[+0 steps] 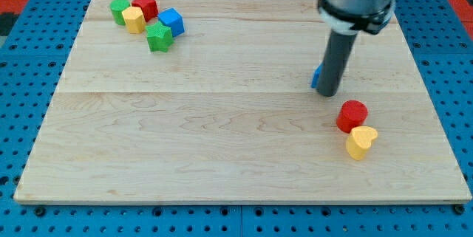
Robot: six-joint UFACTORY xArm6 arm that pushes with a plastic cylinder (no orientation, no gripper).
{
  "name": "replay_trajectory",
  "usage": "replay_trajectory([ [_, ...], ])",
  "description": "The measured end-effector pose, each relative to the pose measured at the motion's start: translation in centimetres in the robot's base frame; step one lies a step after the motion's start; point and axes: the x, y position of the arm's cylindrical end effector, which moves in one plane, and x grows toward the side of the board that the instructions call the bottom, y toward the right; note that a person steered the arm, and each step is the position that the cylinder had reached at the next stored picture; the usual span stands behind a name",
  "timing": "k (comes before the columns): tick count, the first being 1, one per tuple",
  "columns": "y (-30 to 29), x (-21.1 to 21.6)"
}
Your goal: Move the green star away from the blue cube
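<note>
The green star (159, 37) lies at the view's upper left, touching the blue cube (171, 22) just above and to its right. My tip (329, 92) is far off to the view's right, at mid-height of the board. A second blue block (315, 77) peeks out from behind the rod on its left side; its shape is mostly hidden.
A red star (145, 6), a yellow block (134, 20) and a green cylinder (119, 9) cluster left of the blue cube. A red cylinder (352, 115) and a yellow heart (361, 142) sit below and right of my tip. The wooden board (222, 141) rests on blue pegboard.
</note>
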Motion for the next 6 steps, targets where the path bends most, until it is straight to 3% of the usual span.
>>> replay_trajectory([
  [1, -0.8, -5.2],
  [2, 0.5, -4.3],
  [3, -11.8, -5.6],
  [4, -20.2, -11.1],
  [6, -31.6, -11.0],
])
